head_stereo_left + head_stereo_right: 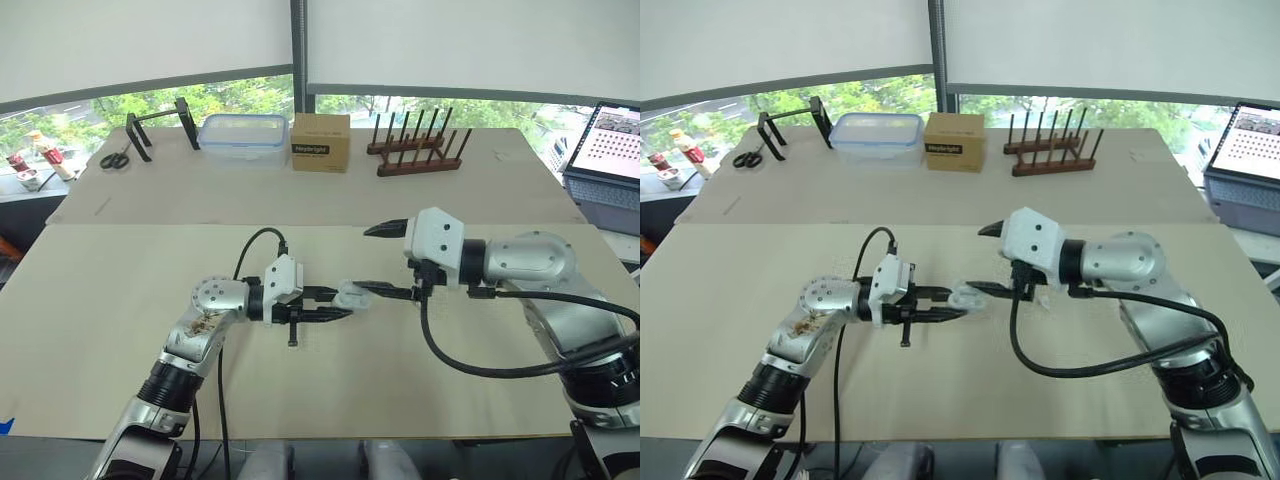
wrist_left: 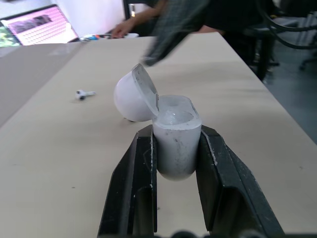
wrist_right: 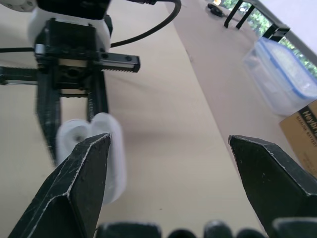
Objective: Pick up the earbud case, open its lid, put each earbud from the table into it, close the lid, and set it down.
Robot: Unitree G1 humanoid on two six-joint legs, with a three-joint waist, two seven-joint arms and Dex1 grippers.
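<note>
While the left hand [image 1: 338, 306] is clamped on the body of the small white glossy plastic earbud case [image 2: 176, 144], that case hangs just above the middle of the pale beige tabletop [image 1: 130, 300]. Its long axis runs out along the black fingers, and its mouth points toward the right arm. The rounded white lid [image 2: 131, 94] is thrown back on its hinge, so the case is open. Its well shows pale and shiny in the left wrist view, and I cannot tell whether an earbud already sits in it. One small white stemmed earbud [image 2: 85, 93] lies on the bare tabletop beyond the case, well apart from it, on the side nearer the right arm. The right hand [image 3: 169, 139] is spread wide and grips nothing. One of its black fingers [image 3: 81, 183] is close against the lid side of the case, though I cannot make out whether it touches. The next move looks to turn on that loose earbud. The left hand is occupied, so the free right hand, which is also the nearer, seems the one to turn away from the case and come down on the earbud. At the far edge of the tabletop a clear plastic box with a blue-rimmed lid [image 1: 242, 140] appears empty, and just beside it stands a closed brown cardboard box [image 1: 320, 142].
</note>
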